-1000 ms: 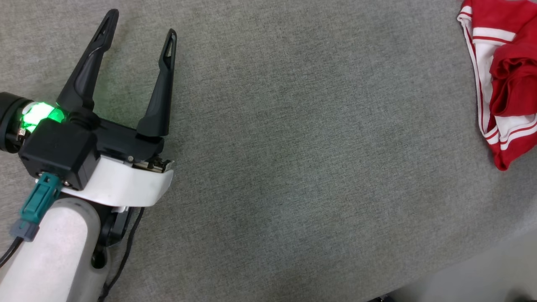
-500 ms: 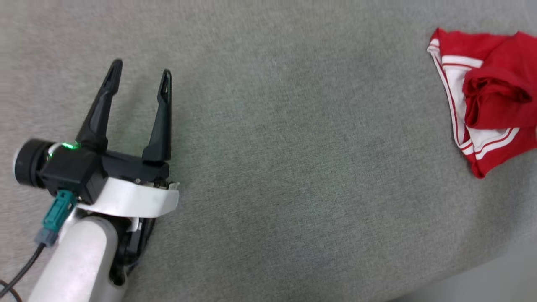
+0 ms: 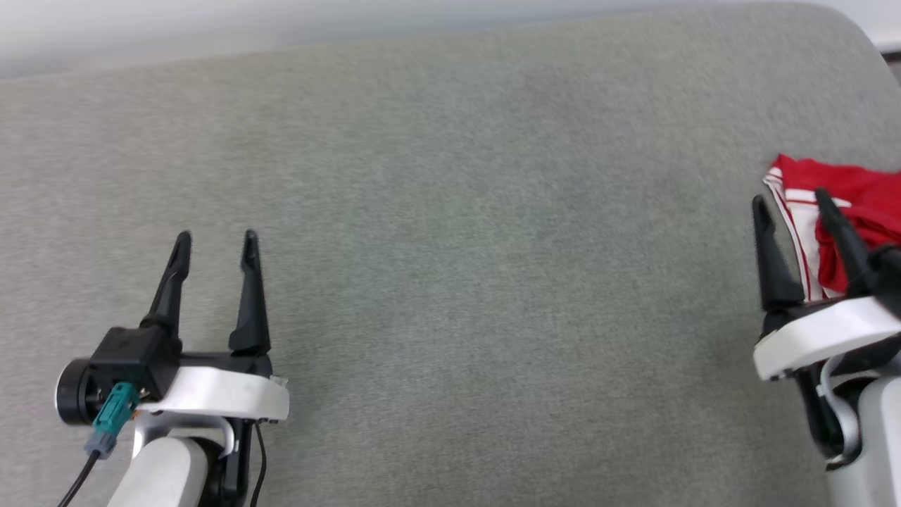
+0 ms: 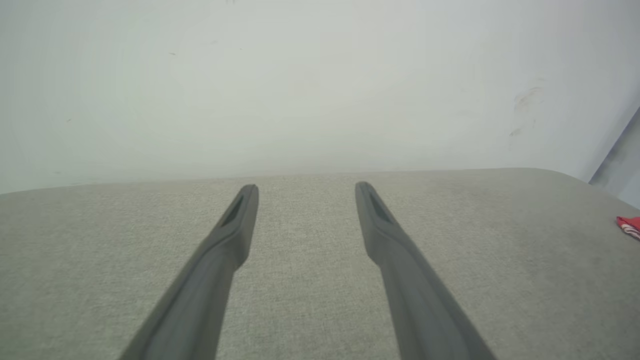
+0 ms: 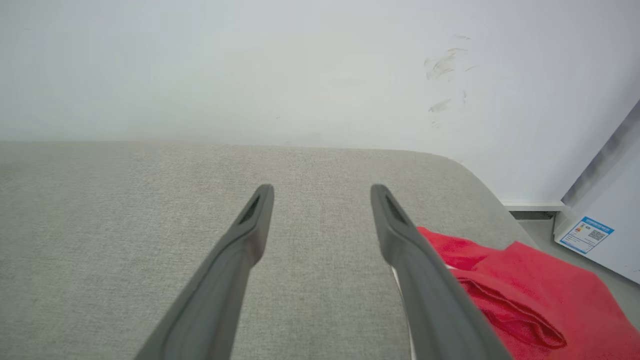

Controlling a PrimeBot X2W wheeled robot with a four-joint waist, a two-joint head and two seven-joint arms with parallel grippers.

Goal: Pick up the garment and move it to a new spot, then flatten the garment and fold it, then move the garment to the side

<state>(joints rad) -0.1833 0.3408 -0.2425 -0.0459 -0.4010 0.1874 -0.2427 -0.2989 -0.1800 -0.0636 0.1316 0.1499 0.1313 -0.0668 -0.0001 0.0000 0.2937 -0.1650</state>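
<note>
Looking down from the head view, I see my left fingers [image 3: 246, 296] at the lower left, two long dark prongs spread apart with nothing between them, above the grey fabric-covered counter [image 3: 457, 211]. My right fingers [image 3: 771, 260] rise at the lower right, also spread and holding nothing. The red shirt with white sleeve panels and red-and-white striped trim [image 3: 862, 190] lies bunched at the counter's right edge, well apart from my left side. The outer right finger crosses in front of it in this view, and I cannot tell whether it touches the cloth. A pale wall [image 3: 281, 28] runs along the top.

Along my left wrist, the left fingers [image 4: 385, 235] stand wide apart over bare grey fabric, pointing toward the far edge and the wall beyond. A small corner of the red shirt [image 4: 629, 225] shows at the far right.

Along my right wrist, the right fingers [image 5: 400, 235] are parted and grip nothing. The red shirt [image 5: 525, 280] lies rumpled just right of them, near the counter's rounded corner, its edge running under the right-hand finger. Dark scuff marks [image 5: 442, 65] streak the wall, and a white cabinet with a blue label [image 5: 587, 235] stands at the right.
</note>
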